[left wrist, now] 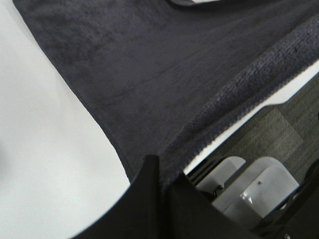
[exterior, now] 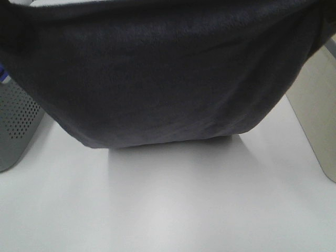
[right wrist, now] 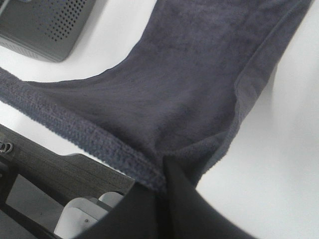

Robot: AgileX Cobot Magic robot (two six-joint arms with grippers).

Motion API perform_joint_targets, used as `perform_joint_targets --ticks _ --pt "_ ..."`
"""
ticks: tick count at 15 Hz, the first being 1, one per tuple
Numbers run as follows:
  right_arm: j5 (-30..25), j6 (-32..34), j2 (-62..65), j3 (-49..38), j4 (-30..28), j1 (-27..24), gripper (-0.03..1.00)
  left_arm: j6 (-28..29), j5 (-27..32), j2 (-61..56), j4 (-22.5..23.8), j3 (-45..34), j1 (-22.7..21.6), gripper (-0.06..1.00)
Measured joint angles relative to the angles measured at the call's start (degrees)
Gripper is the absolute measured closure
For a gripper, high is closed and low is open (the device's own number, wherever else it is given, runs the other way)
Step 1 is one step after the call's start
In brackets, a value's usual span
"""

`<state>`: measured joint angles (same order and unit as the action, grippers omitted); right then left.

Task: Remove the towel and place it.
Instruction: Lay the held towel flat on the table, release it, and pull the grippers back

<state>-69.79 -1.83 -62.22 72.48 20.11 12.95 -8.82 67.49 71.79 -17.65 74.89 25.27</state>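
The white table [exterior: 173, 210] fills the lower half of my overhead view and runs up behind everything else. Across the whole upper half hangs the towel [exterior: 157, 79], dark charcoal terry, stretched from the left edge of the frame to the right and sagging in a broad curve towards the centre. Its lowest fold comes down to just above the table with a soft shadow under it, and I cannot tell whether it touches the surface.

At the left edge, middle height, stands a grey perforated basket [exterior: 18, 126], partly behind the towel. At the right edge is a pale bin wall [exterior: 315, 105], also tucked behind the cloth.

On the left wrist camera, the left gripper [left wrist: 162, 174] has its black jaws clamped tight on the towel's thick ribbed hem. On the right wrist camera, the right gripper [right wrist: 163, 181] is pinched closed on the hem at the other end, with the cloth fanning away from it and the perforated basket beyond.

A blue sliver [exterior: 2, 73] peeks out at the far left edge.
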Motion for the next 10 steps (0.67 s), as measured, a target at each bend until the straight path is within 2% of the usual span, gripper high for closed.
perform_joint_targets --ticks 6,10 --pt "0.1 1.1 2.5 -13.1 -0.6 -0.1 0.95 -0.5 0.6 0.0 1.2 -6.4 5.8 0.94" --pt "0.2 1.8 3.9 -20.9 -0.8 -0.2 0.95 -0.3 1.1 2.1 1.6 -13.2 11.7 0.94"
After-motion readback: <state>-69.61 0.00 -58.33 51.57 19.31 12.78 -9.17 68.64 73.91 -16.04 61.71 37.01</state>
